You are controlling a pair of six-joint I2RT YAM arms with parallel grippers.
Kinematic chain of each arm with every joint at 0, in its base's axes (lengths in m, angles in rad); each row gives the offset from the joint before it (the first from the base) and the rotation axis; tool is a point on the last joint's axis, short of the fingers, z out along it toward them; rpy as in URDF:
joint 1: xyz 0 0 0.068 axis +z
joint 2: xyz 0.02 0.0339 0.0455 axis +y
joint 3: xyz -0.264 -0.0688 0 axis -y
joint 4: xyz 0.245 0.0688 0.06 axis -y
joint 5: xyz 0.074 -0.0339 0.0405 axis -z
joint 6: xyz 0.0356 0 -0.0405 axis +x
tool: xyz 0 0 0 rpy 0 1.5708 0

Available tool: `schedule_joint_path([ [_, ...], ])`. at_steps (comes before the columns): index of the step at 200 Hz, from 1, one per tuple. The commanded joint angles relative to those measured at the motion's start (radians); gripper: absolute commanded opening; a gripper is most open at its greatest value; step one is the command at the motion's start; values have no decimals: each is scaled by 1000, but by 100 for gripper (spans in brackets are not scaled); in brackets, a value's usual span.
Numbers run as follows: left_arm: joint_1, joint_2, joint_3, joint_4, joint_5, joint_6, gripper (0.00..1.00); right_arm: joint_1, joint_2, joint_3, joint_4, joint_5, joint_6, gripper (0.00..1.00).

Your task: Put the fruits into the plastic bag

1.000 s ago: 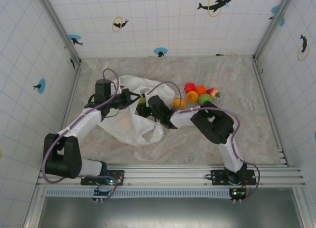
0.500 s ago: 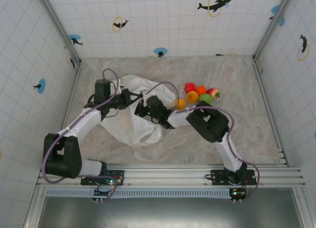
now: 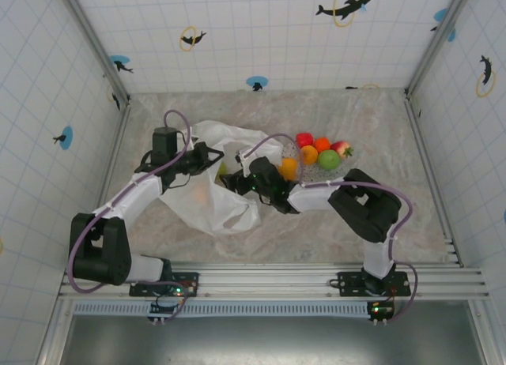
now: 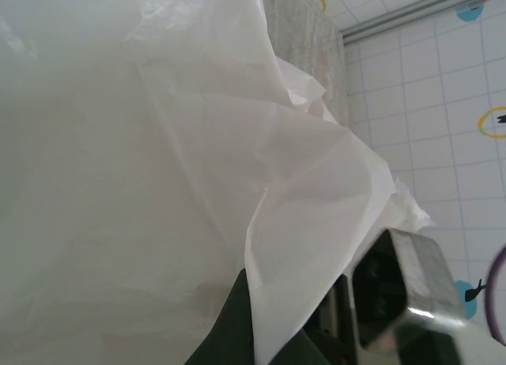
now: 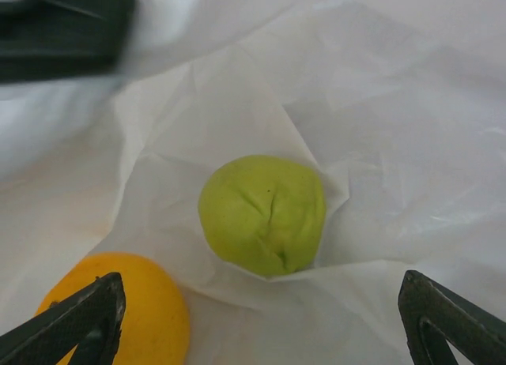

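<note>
Looking down on the bench [image 3: 411, 144], we see the white bag [image 3: 213, 211] lying crumpled on its left half, between our two arms. The left claw [image 3: 207, 157] is closed tight on the bag's upper edge. From the left wrist, the thin plastic runs down beside one dark finger [image 4: 229, 325].

The right claw [image 5: 261, 276] reaches into the bag's mouth from the right. Its jaws are spread wide and grip nothing. Between and just beyond them a green fruit [image 5: 262, 215] rests in a hollow of the plastic, inside the bag. An orange fruit [image 5: 118, 306] lies near it, partly hidden behind one jaw.

The other fruits [image 3: 309, 154], red, orange and green, sit in a tight cluster on the bench just right of the bag.
</note>
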Motion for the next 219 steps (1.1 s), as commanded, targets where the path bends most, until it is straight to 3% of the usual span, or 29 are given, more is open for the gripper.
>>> schedule_joint_path([
  [1, 4, 18, 10, -23, -17, 28, 0, 16, -75, -36, -91, 12, -87, 91],
  [81, 5, 24, 14, -28, -17, 33, 0, 18, -280, -86, -276, -1, -149, 91],
  [163, 6, 26, 15, -31, -15, 35, 0, 12, -440, -126, -457, 174, -152, 90],
  [219, 6, 29, 15, -32, -14, 36, 0, -24, -595, -212, -482, 185, -149, 91],
])
